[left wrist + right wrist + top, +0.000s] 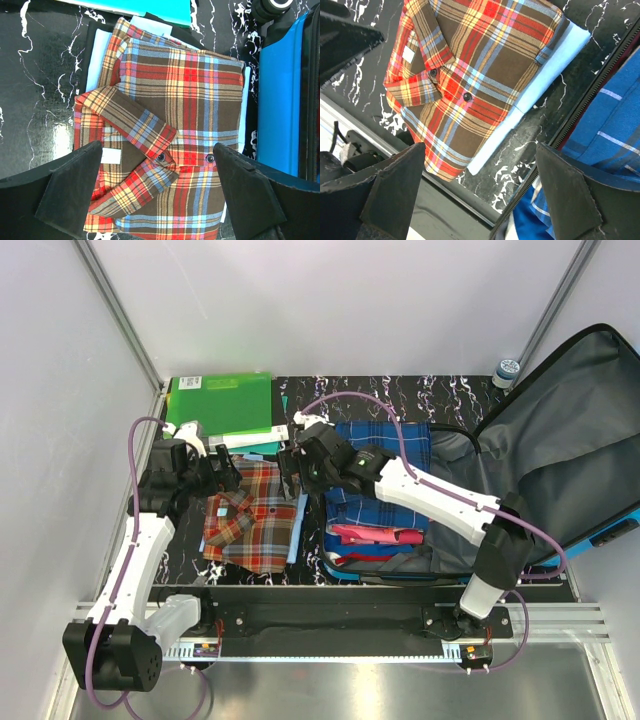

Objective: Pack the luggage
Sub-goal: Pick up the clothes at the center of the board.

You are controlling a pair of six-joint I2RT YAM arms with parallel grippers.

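1. Plainly, the luggage (565, 435) lies open at the 3 o'clock side of the table. Its lid leans back toward 3 o'clock, and its base holds stacked folded clothes (385, 445).
2. A folded plaid shirt (250, 515) lies on the table just beside the shell, at its 9 o'clock, on a pale sheet (540, 65). Green folders (220, 400) sit at the shirt's 12 o'clock.
3. The left gripper (225, 470) hangs over the shirt's 10 o'clock corner with its fingers spread wide and nothing between them. The right gripper (292, 462) hovers over the 2 o'clock corner, equally wide and empty.
4. The hard shell looks stiff and smooth, probably slippery to pads, and heavy for one arm. The lid should swing on its hinge, so its free rim is the place to push.
5. The shirt is soft and limp and would likely sag or unfold if lifted from one point. Pinching through all its layers at the 3 and 9 o'clock edges, one arm each, seems safest.
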